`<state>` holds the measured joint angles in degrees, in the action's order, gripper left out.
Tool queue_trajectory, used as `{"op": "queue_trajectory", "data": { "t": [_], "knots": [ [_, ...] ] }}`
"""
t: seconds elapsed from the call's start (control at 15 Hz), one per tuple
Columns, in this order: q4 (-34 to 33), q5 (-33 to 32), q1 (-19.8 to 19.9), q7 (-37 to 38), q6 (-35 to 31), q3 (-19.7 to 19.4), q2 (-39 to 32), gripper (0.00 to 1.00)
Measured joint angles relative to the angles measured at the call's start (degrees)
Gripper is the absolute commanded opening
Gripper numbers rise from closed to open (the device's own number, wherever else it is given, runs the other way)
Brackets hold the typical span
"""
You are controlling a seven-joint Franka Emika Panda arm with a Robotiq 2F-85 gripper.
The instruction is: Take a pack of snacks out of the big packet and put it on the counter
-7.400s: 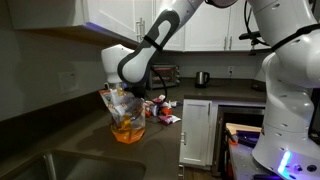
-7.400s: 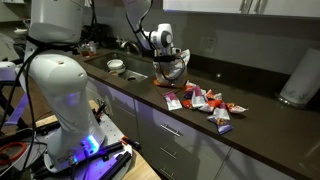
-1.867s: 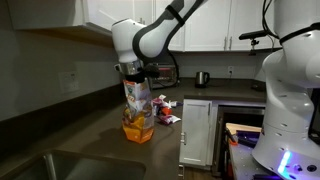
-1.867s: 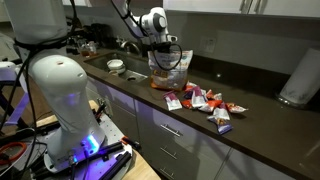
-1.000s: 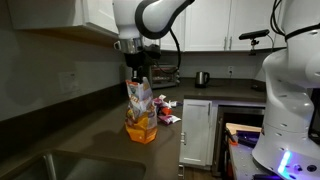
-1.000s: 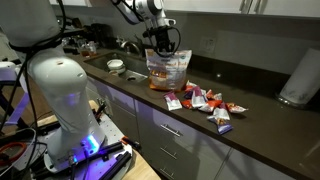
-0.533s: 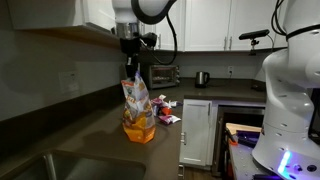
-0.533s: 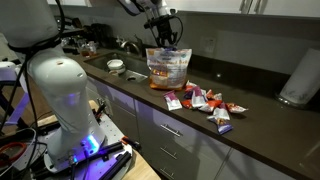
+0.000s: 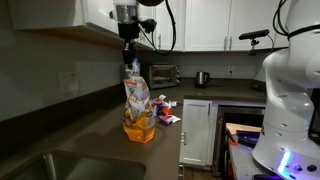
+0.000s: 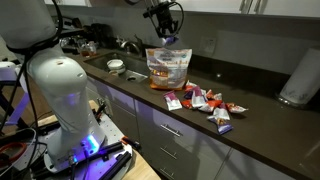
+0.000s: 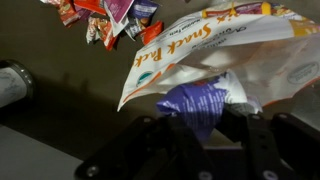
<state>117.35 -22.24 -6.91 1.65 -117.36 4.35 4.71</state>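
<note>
The big packet [image 9: 138,110] stands upright on the dark counter [image 9: 85,140], with orange contents low in it; it shows in both exterior views [image 10: 168,68]. My gripper [image 9: 130,58] hangs above the packet's open top, shut on a small purple snack pack [image 9: 133,69]. It also shows above the packet in an exterior view [image 10: 165,35]. In the wrist view the purple pack [image 11: 195,100] sits between the fingers [image 11: 200,125], with the packet's white top [image 11: 240,45] below it.
Several small red-and-white packs [image 10: 205,103] lie on the counter [image 10: 265,118] beside the packet, also in the wrist view [image 11: 105,15]. A sink [image 9: 60,165] is near. A bowl [image 10: 116,66], toaster oven [image 9: 165,74], kettle [image 9: 201,78] and paper roll [image 10: 297,80] stand around.
My gripper has risen straight up out of the big packet, carrying the small purple pack clear of the opening. The packet has settled upright.
</note>
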Motion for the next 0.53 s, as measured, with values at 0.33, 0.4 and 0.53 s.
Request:
{"op": "queue_trajectory", "data": {
  "t": [0.33,0.4,0.53],
  "knots": [
    [-2.2,-0.5,0.7,1.3,1.1,-0.1,2.3,0.08],
    [-2.3,-0.5,1.2,1.3,1.1,-0.3,2.5,0.08],
    [-2.3,-0.2,2.3,1.5,1.1,-1.2,2.4,0.08]
  ]
}}
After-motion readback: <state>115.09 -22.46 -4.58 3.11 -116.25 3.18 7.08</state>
